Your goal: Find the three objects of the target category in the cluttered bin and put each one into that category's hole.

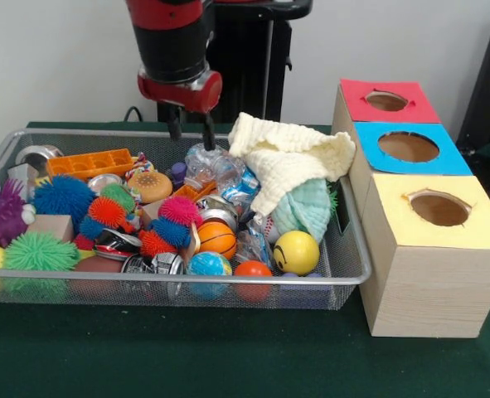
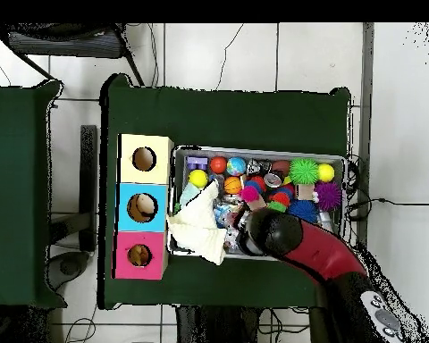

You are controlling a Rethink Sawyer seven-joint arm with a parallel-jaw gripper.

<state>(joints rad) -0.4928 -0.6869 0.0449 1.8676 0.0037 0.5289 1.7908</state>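
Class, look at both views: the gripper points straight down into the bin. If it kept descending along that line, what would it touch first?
Most likely the crumpled clear plastic bottle, which lies just below the open gripper near the bin's far side. Depth is unclear; the purple cap beside it may come first.

I'm seeing red and black arm [image 1: 172, 41] coming down from picture's top in front view, wrist pointing straight down. Claw [image 1: 191, 133] hanging below red collar, two dark fingers [image 1: 175, 124] standing apart, nothing between them. In overhead view, arm [image 2: 321, 255] reaching in diagonally from lower right, hiding claw.
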